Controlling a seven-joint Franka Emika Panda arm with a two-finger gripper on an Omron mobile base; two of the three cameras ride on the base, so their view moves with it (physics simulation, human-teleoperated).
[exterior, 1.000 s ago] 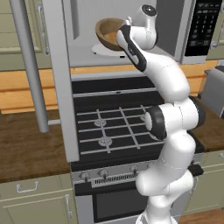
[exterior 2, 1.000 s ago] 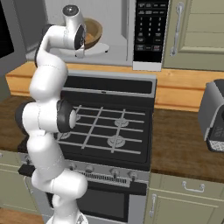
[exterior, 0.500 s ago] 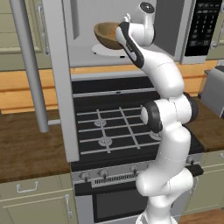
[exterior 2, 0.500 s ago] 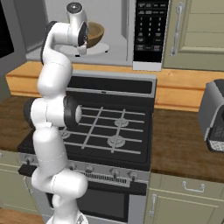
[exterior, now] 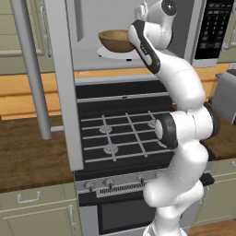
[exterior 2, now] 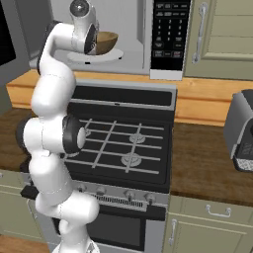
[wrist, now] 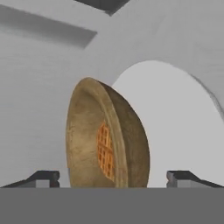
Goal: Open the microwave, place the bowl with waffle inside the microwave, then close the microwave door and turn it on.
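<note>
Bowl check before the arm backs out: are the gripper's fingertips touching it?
Apart. The hand view shows both fingertips spread wide of the bowl, grey gaps either side.

Left base view: sat behind the arm at its left, faced forward and down, mid-range; open microwave door [exterior: 60, 83] near at 9 o'clock, stove [exterior: 122, 133] central, bowl [exterior: 115, 40] at 12 o'clock; right base view: sat behind at the right, same heading and range; stove [exterior 2: 123, 143] central, bowl [exterior 2: 105, 42] at 11 o'clock, keypad [exterior 2: 167, 34] at 12 o'clock; both shared stove, bowl, turntable; hand view: rolled sideways, close on the bowl [wrist: 105, 140] and waffle [wrist: 105, 151], turntable [wrist: 179, 131] at 3 o'clock.
</note>
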